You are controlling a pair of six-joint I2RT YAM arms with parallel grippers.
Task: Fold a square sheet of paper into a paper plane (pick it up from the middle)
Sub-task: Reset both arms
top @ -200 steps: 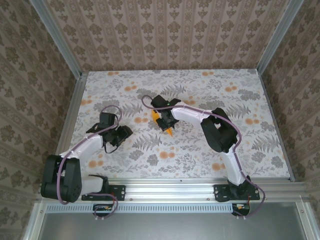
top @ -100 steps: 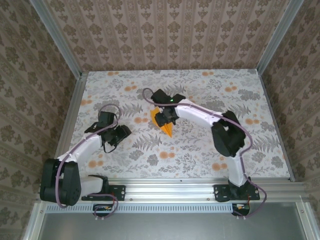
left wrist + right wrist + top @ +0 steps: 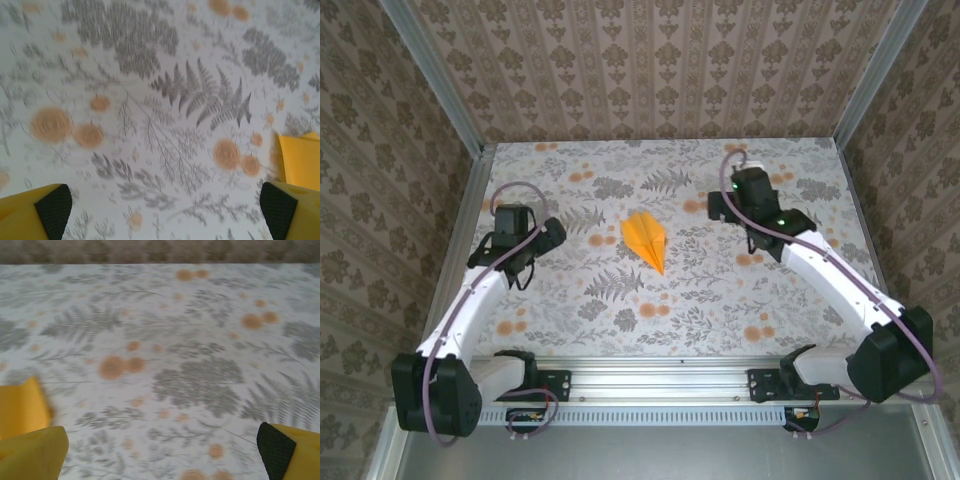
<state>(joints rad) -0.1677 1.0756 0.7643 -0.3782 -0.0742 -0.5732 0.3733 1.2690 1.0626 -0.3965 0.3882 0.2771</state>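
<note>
Starting at the bottom of the top view: counting two arms off one metal rail (image 3: pixel 650 368), with the left arm (image 3: pixel 470 300) running up the left side and the right arm (image 3: pixel 840 280) up the right. Both over a table (image 3: pixel 720 300) printed with grey ferns and little orange flowers.

Next up, dead centre of the frame: just one paper plane (image 3: pixel 645 240), bright orange, lying flat on the print. Nose aimed at the bottom of the frame, wide tail toward the top, crease down the middle. Not touching either gripper, sitting between them and well apart from both.

Left of that at about the same height: the left gripper (image 3: pixel 535 238), wide open and holding nothing. On its wrist cam, two yellow fingers (image 3: pixel 30 220) with black pads down in the lower corners, bare print between them, and a corner of the orange paper at the right edge.

A bit higher, upper right of centre: the right gripper (image 3: pixel 725 205), also spread wide and empty. Same deal on its cam, two yellow fingers (image 3: pixel 30 455) in the lower corners and orange paper peeking in at the left edge.

Up top, wallpapered walls (image 3: pixel 650 70) closing off the back.
</note>
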